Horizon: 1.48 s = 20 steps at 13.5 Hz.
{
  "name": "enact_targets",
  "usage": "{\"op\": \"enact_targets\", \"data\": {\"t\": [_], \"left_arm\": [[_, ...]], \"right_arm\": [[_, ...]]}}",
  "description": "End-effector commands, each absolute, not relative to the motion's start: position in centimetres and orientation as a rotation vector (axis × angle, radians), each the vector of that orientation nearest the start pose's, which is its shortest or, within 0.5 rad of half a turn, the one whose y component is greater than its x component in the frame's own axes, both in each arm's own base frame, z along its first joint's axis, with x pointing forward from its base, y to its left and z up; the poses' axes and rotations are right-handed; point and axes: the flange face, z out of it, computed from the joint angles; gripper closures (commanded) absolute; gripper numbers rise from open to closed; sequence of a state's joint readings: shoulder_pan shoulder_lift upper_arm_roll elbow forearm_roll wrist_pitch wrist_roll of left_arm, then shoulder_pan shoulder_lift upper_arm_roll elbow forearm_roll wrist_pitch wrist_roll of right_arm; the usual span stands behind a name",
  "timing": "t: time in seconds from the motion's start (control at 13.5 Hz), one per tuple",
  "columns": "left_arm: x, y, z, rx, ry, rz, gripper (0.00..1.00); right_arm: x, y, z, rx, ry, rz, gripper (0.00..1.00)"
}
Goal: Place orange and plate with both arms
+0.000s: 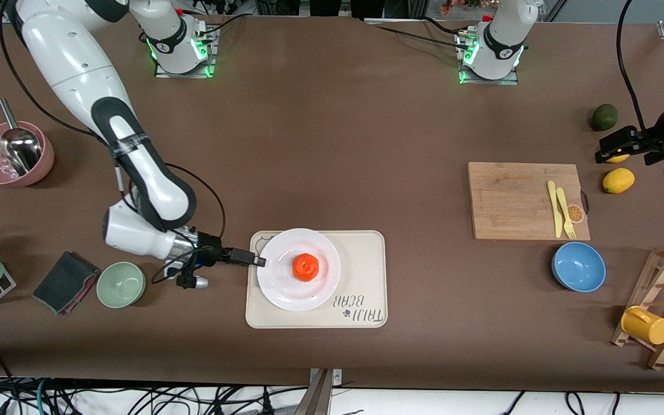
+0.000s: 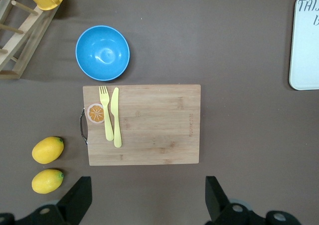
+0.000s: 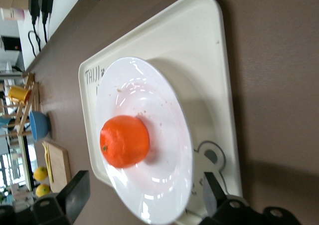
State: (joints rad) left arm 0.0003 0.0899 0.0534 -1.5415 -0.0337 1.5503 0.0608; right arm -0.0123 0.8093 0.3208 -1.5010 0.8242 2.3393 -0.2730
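Resting at the centre of the plate point(image 1: 298, 270), the orange point(image 1: 306, 267) sits free of both arms. Plate lies on the tray point(image 1: 366, 300), toward the tray's edge nearest the right arm's end of the table; tray is near the table's front edge. Right end effector point(image 1: 258, 260) is low at the plate's rim on that side, fingers spread and released, one on either side of the rim in the right wrist view, gripping nothing. Left end effector point(image 1: 617, 145) hovers over the lemons point(image 1: 618, 180) near the table edge at the left arm's end, fingers apart and empty; this arm waits. Cutting board point(image 1: 528, 200) carries a yellow knife point(image 1: 554, 208) and fork point(image 1: 565, 213). Blue bowl point(image 1: 578, 266) stands just nearer the front camera than the board.
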Motion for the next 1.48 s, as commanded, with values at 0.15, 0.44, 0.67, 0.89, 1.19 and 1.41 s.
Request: {"op": "enact_targets", "data": {"t": [0.15, 0.44, 0.67, 0.89, 1.19, 1.41], "left_arm": [[57.8, 2.6, 58.9, -3.159, 0.038, 0.114, 0.0], [57.8, 2.6, 58.9, -3.159, 0.038, 0.114, 0.0], [57.8, 2.6, 58.9, -3.159, 0.038, 0.114, 0.0], [57.8, 2.6, 58.9, -3.159, 0.038, 0.114, 0.0], [57.8, 2.7, 58.9, -3.159, 0.036, 0.117, 0.0], [57.8, 2.6, 58.8, -3.159, 0.038, 0.117, 0.0]], "right_arm": [[66.0, 12.2, 30.7, -2.47, 0.048, 0.028, 0.0], [62.2, 7.1, 38.6, -2.736, -0.136, 0.102, 0.0], [59.0, 6.0, 44.5, -2.903, -0.221, 0.123, 0.0], [57.3, 5.1, 49.1, -3.009, -0.192, 0.137, 0.0], [56.5, -0.8, 54.5, -3.058, -0.08, 0.141, 0.0], [56.3, -2.0, 57.1, -3.097, -0.07, 0.141, 0.0]]}}
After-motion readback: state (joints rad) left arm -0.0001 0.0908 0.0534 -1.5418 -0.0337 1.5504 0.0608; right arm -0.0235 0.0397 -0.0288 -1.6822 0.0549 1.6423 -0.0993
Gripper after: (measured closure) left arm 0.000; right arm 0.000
